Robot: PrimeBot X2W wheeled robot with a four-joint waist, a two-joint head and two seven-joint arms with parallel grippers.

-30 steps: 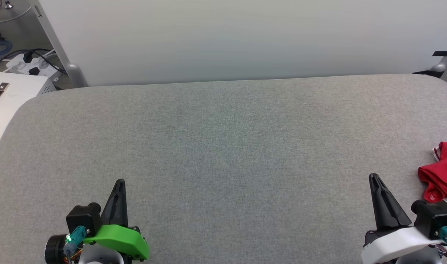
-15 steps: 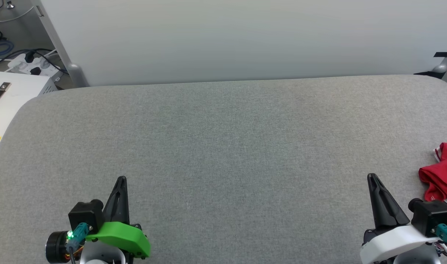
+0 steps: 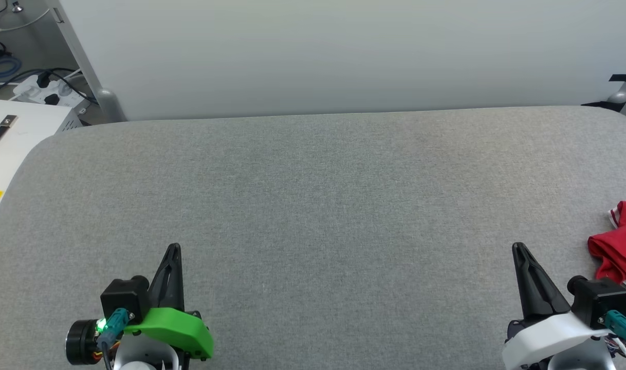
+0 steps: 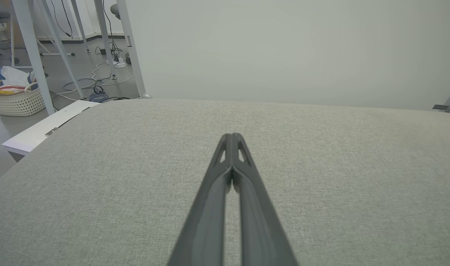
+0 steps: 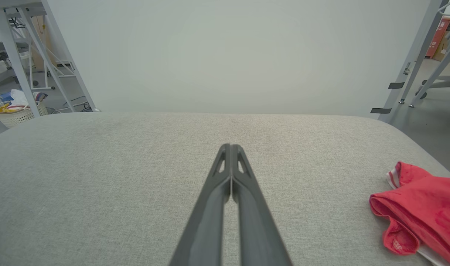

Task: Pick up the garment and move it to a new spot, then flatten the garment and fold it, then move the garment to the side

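Barely anything differs from a second ago: my left gripper [image 3: 173, 247], lower left, and right gripper [image 3: 516, 246], lower right, stay fully closed, empty. I see the garment [image 3: 619, 251] crumpled at the frame's right edge.

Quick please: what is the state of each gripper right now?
Left gripper: closed, holding nothing.
Right gripper: closed, holding nothing; the shirt lies apart from it.

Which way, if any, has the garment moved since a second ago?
No. The garment creeps slightly right and down in the head view, just as the black tape does; the camera shifted.
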